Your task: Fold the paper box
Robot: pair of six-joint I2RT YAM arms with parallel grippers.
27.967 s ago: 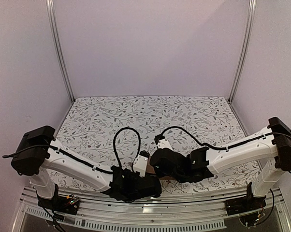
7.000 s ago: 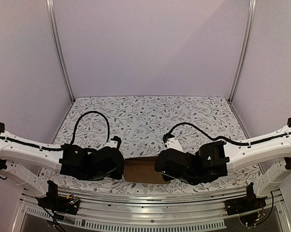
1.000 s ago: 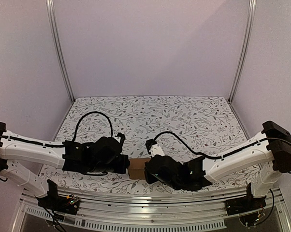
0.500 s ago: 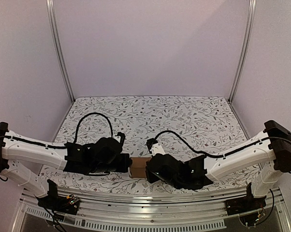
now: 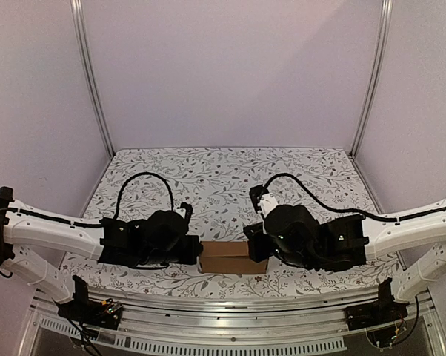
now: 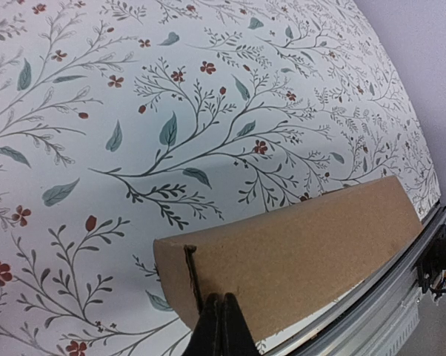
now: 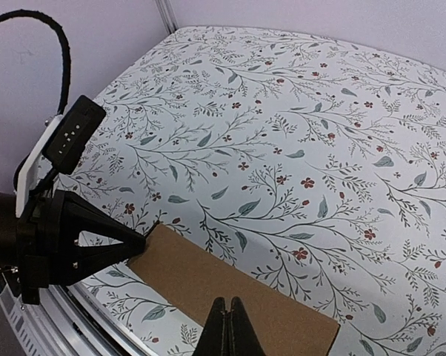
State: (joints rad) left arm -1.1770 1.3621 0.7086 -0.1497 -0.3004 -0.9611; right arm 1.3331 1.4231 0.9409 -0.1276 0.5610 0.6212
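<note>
Overhead view of a table covered in a white cloth printed with leafy twigs and small red flowers, inside a booth with plain pale walls. Two white-and-black robot arms reach in from the near edge toward the middle. Between them lies the paper box, a small oblong carton of plain brown cardboard. It is folded into shape and lies flat on the table close to the near edge, its long side running left to right. The left pincer is at the box's left end. Its two black fingers are pressed together with nothing between them, and their tip meets the end face just beside a vertical seam in the cardboard. From the right wrist camera this pincer appears as a black wedge whose point touches the box's left corner. The right pincer hangs above the box, its fingers also pressed together and empty, pointing down toward the brown top face. It does not touch the cardboard. A metal rail runs along the table's near edge, close to the box's long side.
</note>
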